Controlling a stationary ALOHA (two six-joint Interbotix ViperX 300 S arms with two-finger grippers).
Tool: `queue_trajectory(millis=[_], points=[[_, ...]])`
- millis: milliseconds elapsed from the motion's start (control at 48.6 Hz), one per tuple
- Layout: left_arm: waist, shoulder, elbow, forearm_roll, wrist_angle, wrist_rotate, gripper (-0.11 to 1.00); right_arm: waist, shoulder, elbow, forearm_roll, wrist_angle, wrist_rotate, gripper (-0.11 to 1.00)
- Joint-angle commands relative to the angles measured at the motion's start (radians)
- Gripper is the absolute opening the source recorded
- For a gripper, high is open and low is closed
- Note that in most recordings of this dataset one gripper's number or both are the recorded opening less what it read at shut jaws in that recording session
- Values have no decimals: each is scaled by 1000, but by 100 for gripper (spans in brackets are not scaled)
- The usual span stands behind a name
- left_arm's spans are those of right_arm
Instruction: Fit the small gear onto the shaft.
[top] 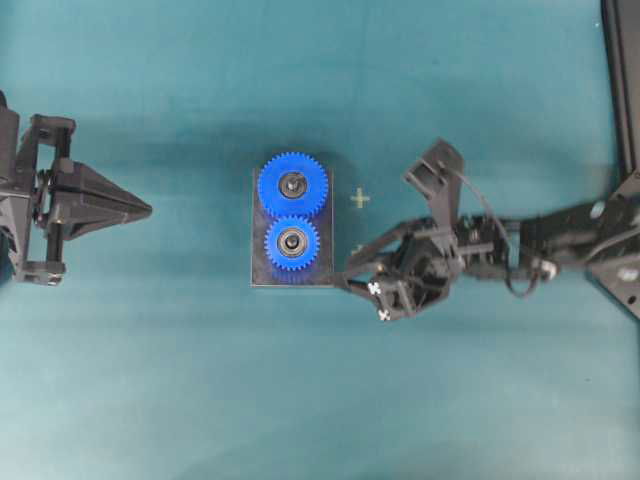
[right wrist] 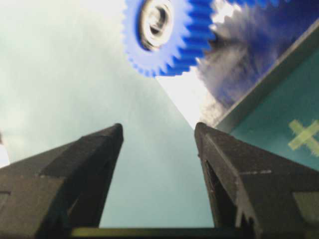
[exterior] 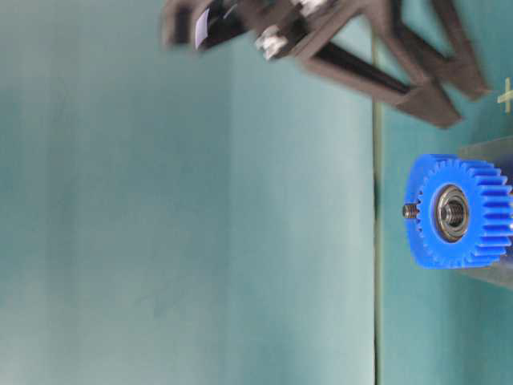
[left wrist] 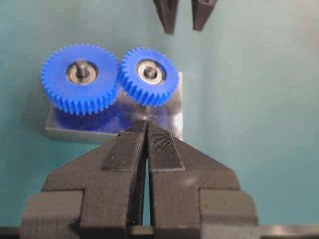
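While the right claw gapes empty, table-level shows the shaft through the small gear; left claw closed.

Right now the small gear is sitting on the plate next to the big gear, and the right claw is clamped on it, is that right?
Not quite. The small gear does sit on the plate beside the larger gear, but the right claw is not clamped on it. The overhead view shows it off to the side of the plate, and the right wrist view shows its fingers apart with nothing between them.
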Motion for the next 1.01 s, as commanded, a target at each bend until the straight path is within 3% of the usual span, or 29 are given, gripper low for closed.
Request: queue_trajectory(millis=[0, 124, 247, 371, 432, 988], points=[[-2, 2, -21, 2, -5, -2, 0, 25, 55, -18, -35, -118, 52, 67], [-2, 2, -21, 2, -5, -3, 0, 34, 149, -57, -78, -319, 146, 67], [-2, -5, -20, 2, 0, -5, 0, 34, 241, -74, -137, -523, 293, 67], [-2, -8, -18, 2, 20, -31, 0, 34, 302, -84, -212, -601, 408, 68], [-2, -8, -17, 2, 28, -41, 0, 31, 310, -89, -230, -600, 416, 67], [-8, -31, -15, 2, 34, -48, 0, -29, 313, -81, -225, -494, 422, 68]])
